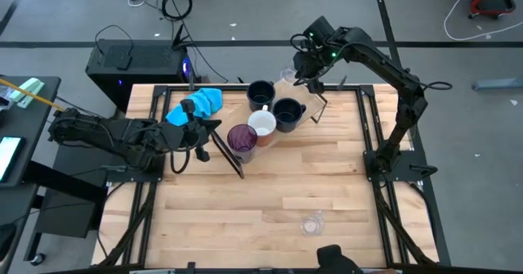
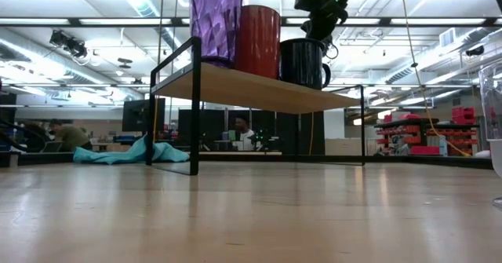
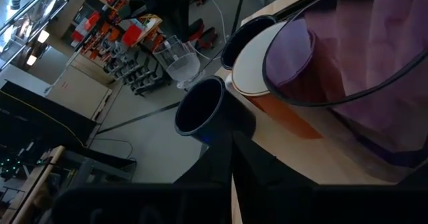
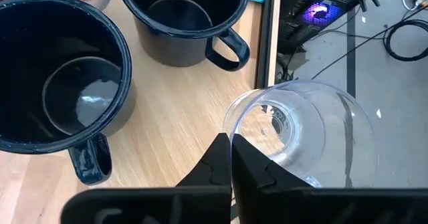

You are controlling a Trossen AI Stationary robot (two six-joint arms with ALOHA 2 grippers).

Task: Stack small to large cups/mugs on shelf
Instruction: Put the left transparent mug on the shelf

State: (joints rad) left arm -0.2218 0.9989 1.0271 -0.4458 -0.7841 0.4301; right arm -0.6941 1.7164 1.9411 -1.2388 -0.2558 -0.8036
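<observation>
Now R fingers (image 4: 231,158) closed at clear cup (image 4: 304,134) rim, shelf (image 4: 180,110) edge.

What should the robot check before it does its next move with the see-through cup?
1. Right end effector shut on the clear cup rim: ok.
2. Clear cup over the shelf board: not ok, it sits at the edge, by the black frame.
3. Two navy mugs upright on the shelf: ok.
4. Purple tumbler and white mug on the shelf: ok.
5. Left end effector shut, near the tumbler: ok.
6. Second clear cup on the shelf: not ok, it stands on the table.
</observation>
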